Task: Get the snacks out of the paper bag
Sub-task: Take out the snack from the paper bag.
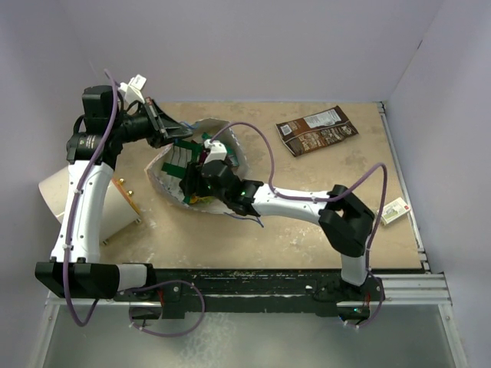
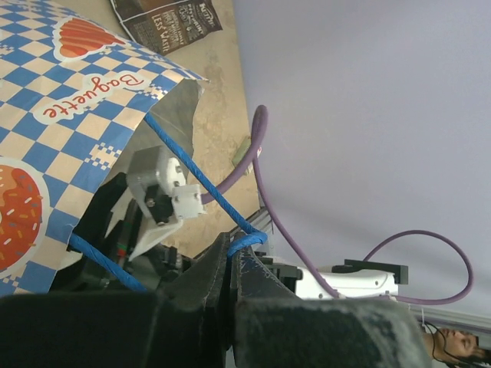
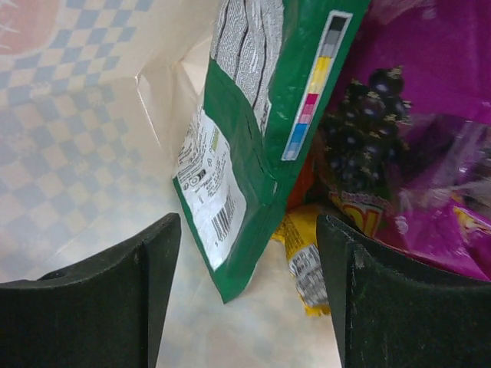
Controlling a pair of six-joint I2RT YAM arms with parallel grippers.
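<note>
While left gripper (image 2: 230, 259) pinches blue cord handle (image 2: 184, 165) of paper bag (image 2: 77, 100), right gripper (image 3: 247, 234) gapes wide inside, straddling green packet (image 3: 230, 138).

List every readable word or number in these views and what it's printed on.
"Baguette": red script on the paper bag.
Brown packet: white lettering, partly readable, including "Less".
Green packet: fine print and barcode, too small.
Purple packet: lettering cut off, unreadable.

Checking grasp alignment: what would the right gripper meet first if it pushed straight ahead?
Probably the green packet, its corner hanging within the open right gripper; the purple packet sits beside it, depth unclear.
</note>
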